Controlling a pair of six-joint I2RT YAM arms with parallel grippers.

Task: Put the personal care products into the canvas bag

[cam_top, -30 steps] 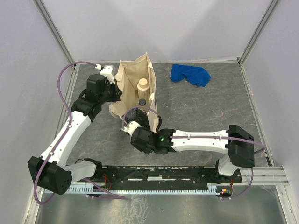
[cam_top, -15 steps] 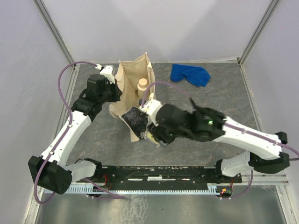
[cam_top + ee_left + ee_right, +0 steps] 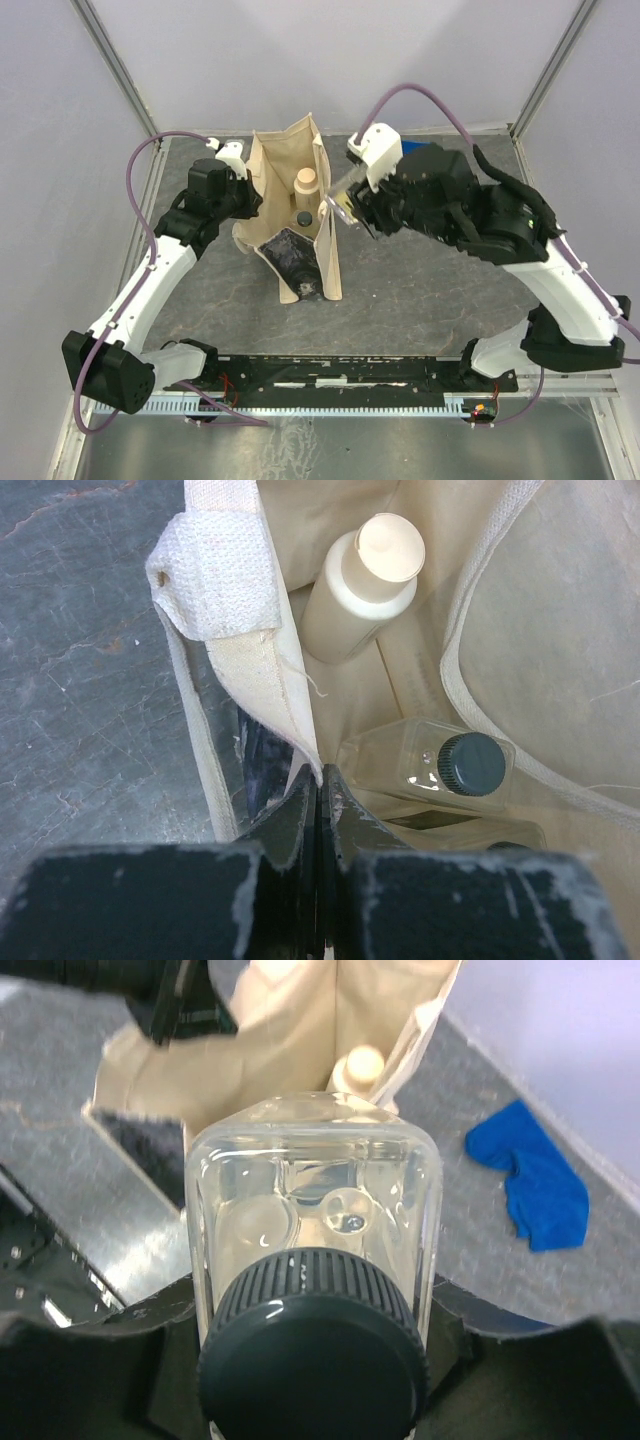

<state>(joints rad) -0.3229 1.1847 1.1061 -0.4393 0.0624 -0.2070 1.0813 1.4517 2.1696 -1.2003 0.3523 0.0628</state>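
The beige canvas bag point(image 3: 290, 160) stands open at the back left of the table. Inside it I see a cream-coloured bottle point(image 3: 365, 585) and a clear bottle with a dark cap point(image 3: 470, 763). My left gripper point(image 3: 320, 785) is shut on the bag's left rim point(image 3: 285, 695), holding the mouth open. My right gripper point(image 3: 315, 1300) is shut on another clear, dark-capped bottle point(image 3: 315, 1195). It holds that bottle in the air just right of the bag's opening point(image 3: 340, 207), with the bottle's base pointing toward the bag point(image 3: 290, 1030).
A crumpled blue cloth point(image 3: 535, 1185) lies on the table at the back right, partly hidden by my right arm in the top view. The bag carries a black patch point(image 3: 290, 255) on its near face. Grey walls close in the sides and back.
My right arm has risen from low at the bag's near side and swung up to the bag's right, carrying the clear bottle. The left arm and the bag have stayed put.
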